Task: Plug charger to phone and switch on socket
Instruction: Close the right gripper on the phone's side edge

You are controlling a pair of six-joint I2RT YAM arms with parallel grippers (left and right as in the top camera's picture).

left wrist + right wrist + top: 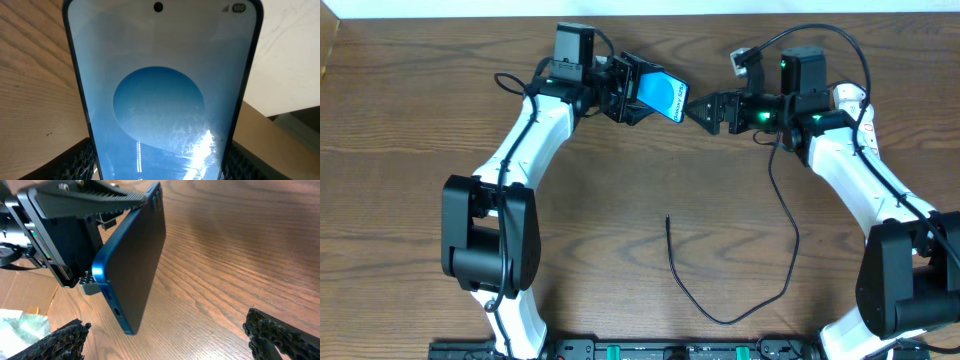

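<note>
My left gripper (632, 92) is shut on the phone (662, 97) and holds it tilted above the table's far middle. The blue screen fills the left wrist view (159, 100), with the fingers (157, 167) on its two long edges. My right gripper (704, 112) is open and empty, just right of the phone. The right wrist view shows the phone's dark back (135, 260), its port in the lower edge, and my spread fingers (167, 340). The charger (720, 318), a thin black cable, lies looped on the table, its tip (667, 219) free. The socket is partly behind my right arm.
The wooden table (410, 130) runs across the overhead view. The charger's loop rises toward the right arm (840, 150). A strip of cardboard (326, 50) lies past the table's far left edge; it also shows in the right wrist view (25, 292).
</note>
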